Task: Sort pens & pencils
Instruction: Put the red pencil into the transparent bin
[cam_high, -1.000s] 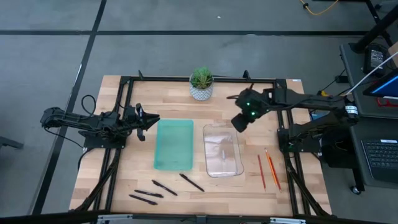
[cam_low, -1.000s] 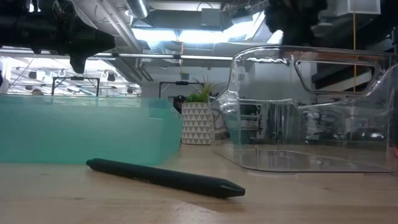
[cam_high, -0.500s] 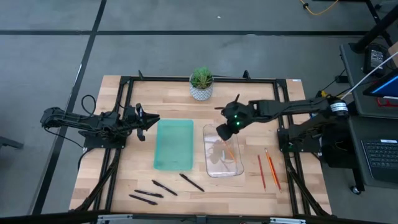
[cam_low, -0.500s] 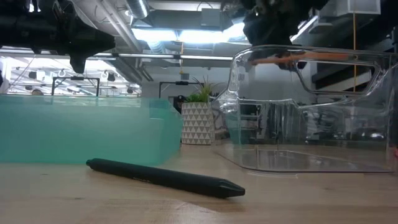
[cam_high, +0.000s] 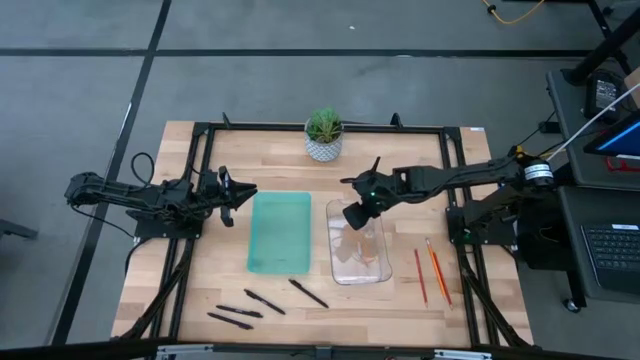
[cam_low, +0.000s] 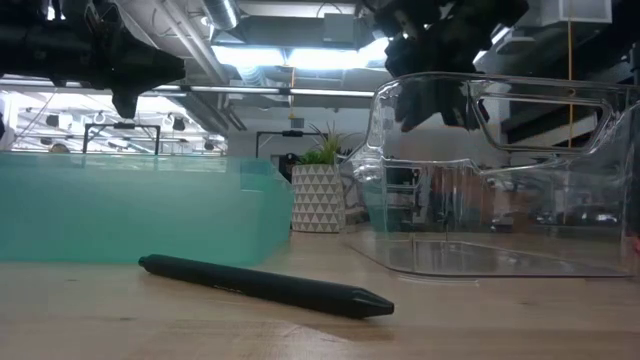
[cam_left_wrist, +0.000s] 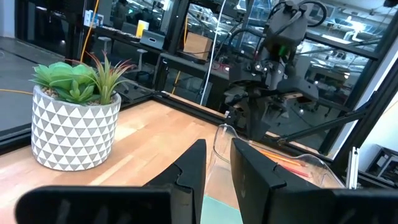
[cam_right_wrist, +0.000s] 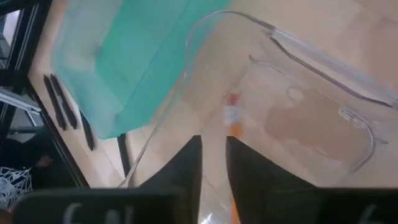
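Observation:
My right gripper (cam_high: 355, 213) hangs over the far left part of the clear bin (cam_high: 383, 272), opening above an orange pencil (cam_right_wrist: 232, 120); in the low view it (cam_low: 436, 98) sits just inside the bin's rim. Three more pencils (cam_high: 430, 273) lie flat on the table right of the clear bin. The black pens (cam_high: 264, 301) lie flat near the table's near edge, one (cam_low: 265, 285) right in front of the low camera. My left gripper (cam_high: 240, 195) waits part open, left of the teal bin (cam_high: 280, 232). My right gripper has let go of the orange pencil. One end with a pale band (cam_right_wrist: 231, 114) shows past the fingertips over the clear bin's floor. The fingers slant down from the table's far right.
A potted plant (cam_high: 323, 134) stands at the table's far edge, between the two bins' far ends. The teal bin and the clear bin lie side by side mid-table. A black frame (cam_high: 200, 150) runs around the work area. Bare wood shows right of the loose pencils.
My right gripper has swung from the table's far right toward the left and down, carrying the pencil from outside the clear bin to over its far left part. It has then dropped from above the rim to just inside it. The left arm has kept still.

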